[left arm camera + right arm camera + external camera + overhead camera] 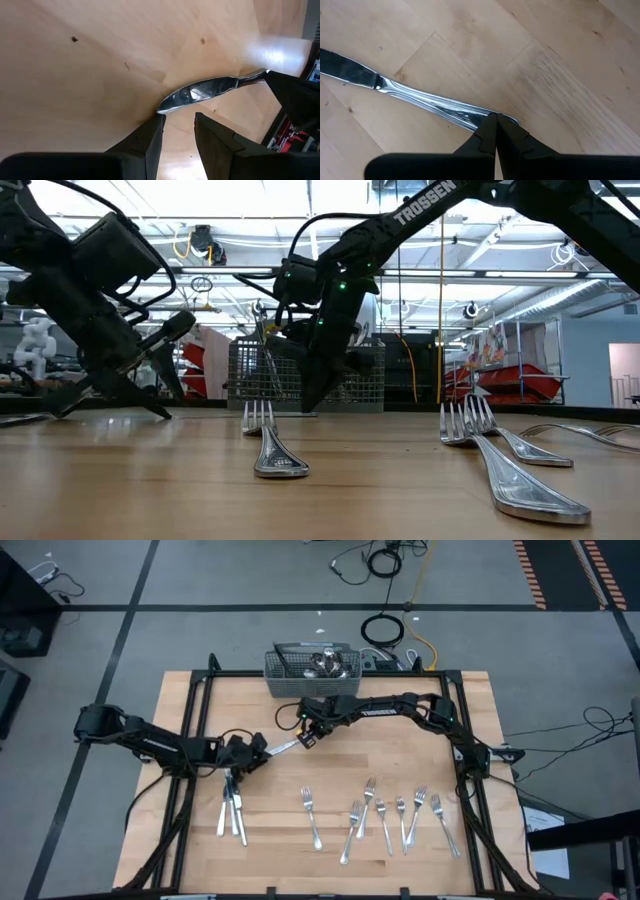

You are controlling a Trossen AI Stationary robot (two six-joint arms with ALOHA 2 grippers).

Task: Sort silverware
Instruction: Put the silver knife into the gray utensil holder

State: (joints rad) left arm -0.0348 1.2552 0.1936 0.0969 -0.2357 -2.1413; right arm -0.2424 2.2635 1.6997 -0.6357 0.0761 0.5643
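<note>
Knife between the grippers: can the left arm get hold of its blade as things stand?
Probably yes. The left gripper is open just short of the knife blade tip, bare table around it; the right gripper pinches only the handle end.

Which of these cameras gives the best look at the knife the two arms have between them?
The left wrist view: the knife shows its whole shiny blade, tip at the open left pincer, handle end in the right pincer. The right wrist view shows the handle and only part of the blade; the high view a thin sliver; in the low view I cannot pick it out.
</note>
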